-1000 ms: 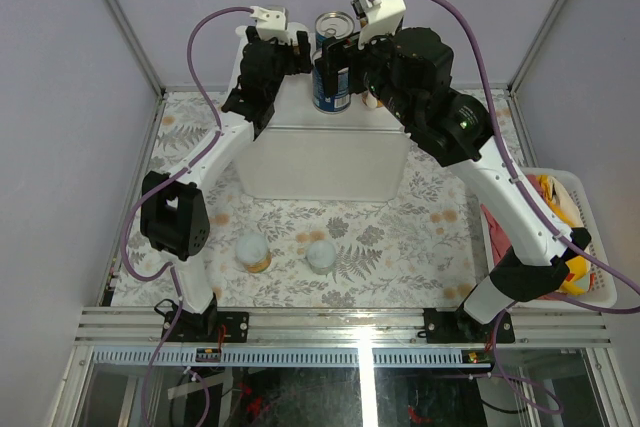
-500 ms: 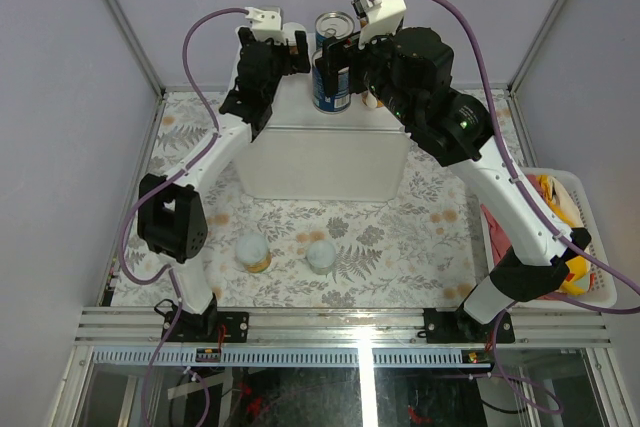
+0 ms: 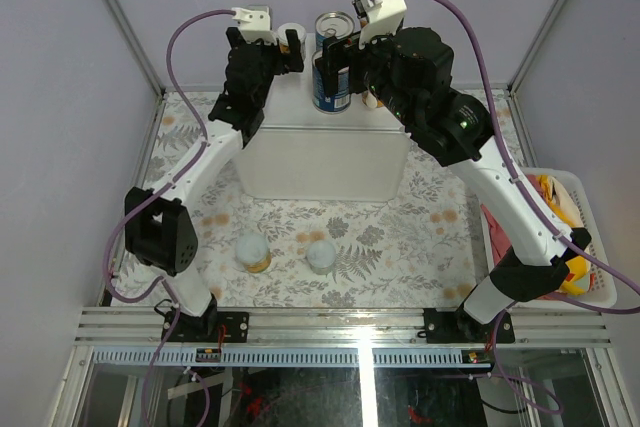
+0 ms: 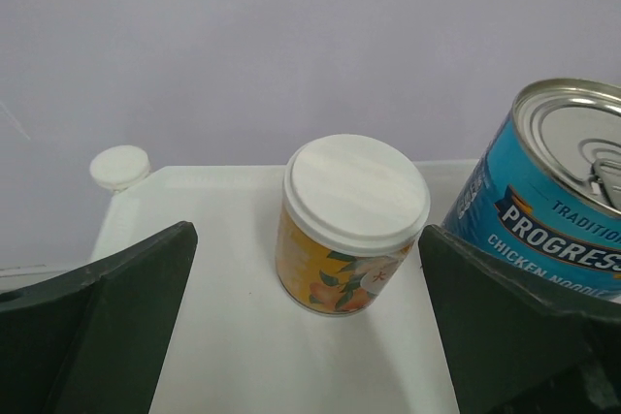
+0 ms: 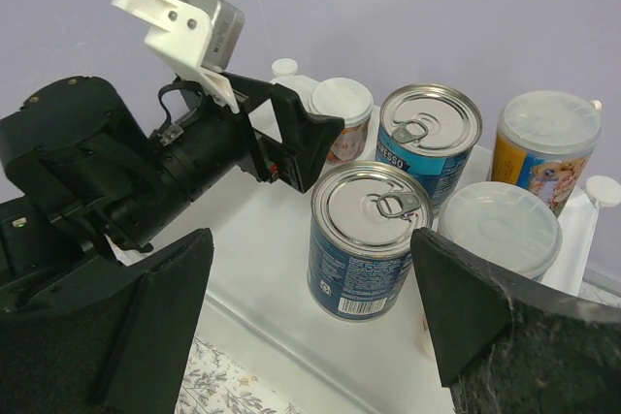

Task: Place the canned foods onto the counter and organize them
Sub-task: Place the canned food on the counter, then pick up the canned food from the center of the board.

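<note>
The white counter carries several cans at its back. My left gripper is open and empty just left of a short orange can with a white lid; in the left wrist view that can stands upright ahead of the spread jaws, clear of both. My right gripper is open above a blue-labelled tin that stands near the counter's front edge, its fingers wide on either side. Behind it stand a second blue tin, a tall yellow can and a pale-lidded can.
Two pale-topped cans stand on the floral table in front of the counter. A white slatted basket with red and yellow cloth sits at the right. Round corner knobs mark the counter's back corners.
My left gripper has drawn back to the left, away from the white-lidded orange can, which now shows standing free on the counter. The right arm has not moved.
</note>
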### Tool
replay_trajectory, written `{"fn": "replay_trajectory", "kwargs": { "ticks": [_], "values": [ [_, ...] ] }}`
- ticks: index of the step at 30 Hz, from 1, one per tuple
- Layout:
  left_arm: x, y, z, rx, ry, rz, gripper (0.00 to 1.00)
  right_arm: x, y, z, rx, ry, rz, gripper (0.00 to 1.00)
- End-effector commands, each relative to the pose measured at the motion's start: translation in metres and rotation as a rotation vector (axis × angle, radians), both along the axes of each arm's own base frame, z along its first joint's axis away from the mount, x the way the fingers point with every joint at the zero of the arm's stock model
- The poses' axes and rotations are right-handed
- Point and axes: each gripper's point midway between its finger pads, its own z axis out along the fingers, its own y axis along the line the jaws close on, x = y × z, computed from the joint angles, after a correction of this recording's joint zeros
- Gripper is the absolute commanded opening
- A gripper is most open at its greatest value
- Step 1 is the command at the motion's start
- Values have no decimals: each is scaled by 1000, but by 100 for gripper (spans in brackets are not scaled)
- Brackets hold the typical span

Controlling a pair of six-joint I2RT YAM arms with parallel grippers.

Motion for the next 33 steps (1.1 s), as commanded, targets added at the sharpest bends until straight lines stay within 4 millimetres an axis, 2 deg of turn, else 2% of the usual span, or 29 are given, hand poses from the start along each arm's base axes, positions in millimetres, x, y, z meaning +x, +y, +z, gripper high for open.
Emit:
{"fn": "replay_trajectory", "kwargs": {
  "ticks": [1,6,11,15,19,24,28,33],
  "values": [
    [-13,14,38,-50,-103,35,98,-12,-11,36,78,-70,15,89],
    [-30,18,51,-66,-118,32,98,-13,-13,38,81,-73,13,89],
    [-59,23,65,-74,-110,15,98,-14,-14,40,88,-75,12,89],
    [-91,23,70,-77,-99,-20,98,-15,-15,39,91,-68,9,89],
    [-136,18,70,-67,-99,-76,98,-16,-17,36,92,-59,6,89],
    [-192,2,50,-39,-45,-182,97,-19,-19,36,96,-48,4,88],
    [-232,-9,25,-56,32,-279,97,-20,-21,33,94,-35,-1,87],
    [-272,-21,-13,-70,144,-366,97,-24,-25,28,95,-22,-8,87]
  ]
}}
